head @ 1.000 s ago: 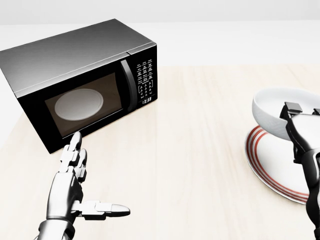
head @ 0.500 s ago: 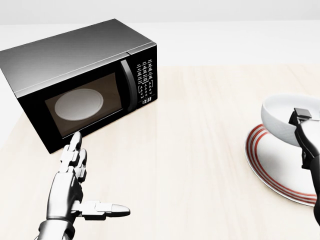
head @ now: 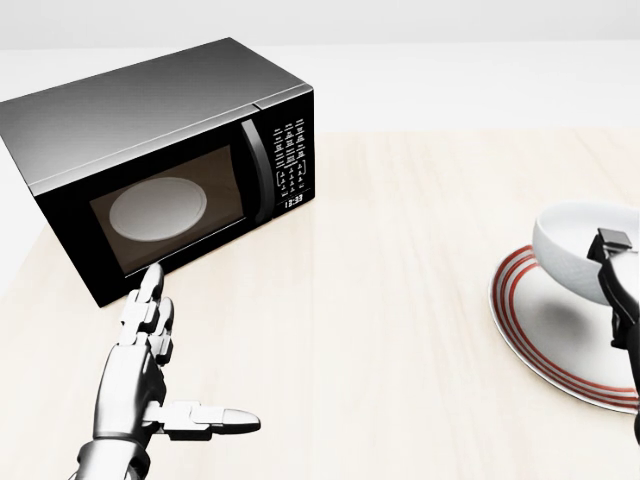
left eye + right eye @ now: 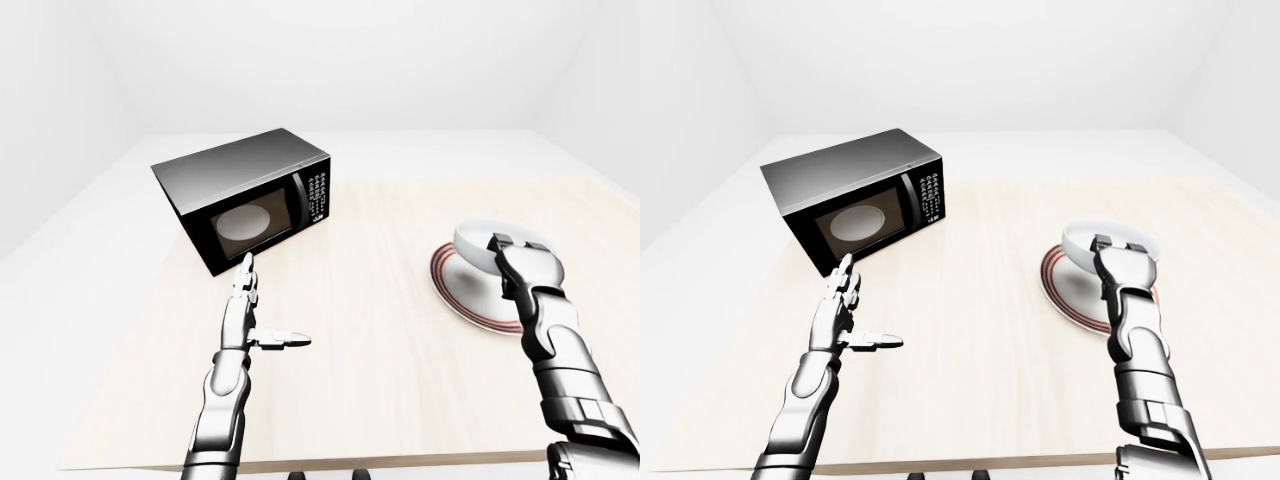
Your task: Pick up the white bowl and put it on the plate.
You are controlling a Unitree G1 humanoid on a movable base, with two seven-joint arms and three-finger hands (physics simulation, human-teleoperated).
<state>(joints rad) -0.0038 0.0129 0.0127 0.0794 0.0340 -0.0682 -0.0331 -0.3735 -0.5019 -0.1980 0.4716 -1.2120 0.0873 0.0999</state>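
Compared with the earlier frames, the white bowl and the right hand gripping its near rim have shifted toward the right edge of the head view, the bowl now sitting lower over the red-ringed plate. Whether the bowl touches the plate cannot be told. The left hand hovers open, fingers extended, over the table just below the microwave.
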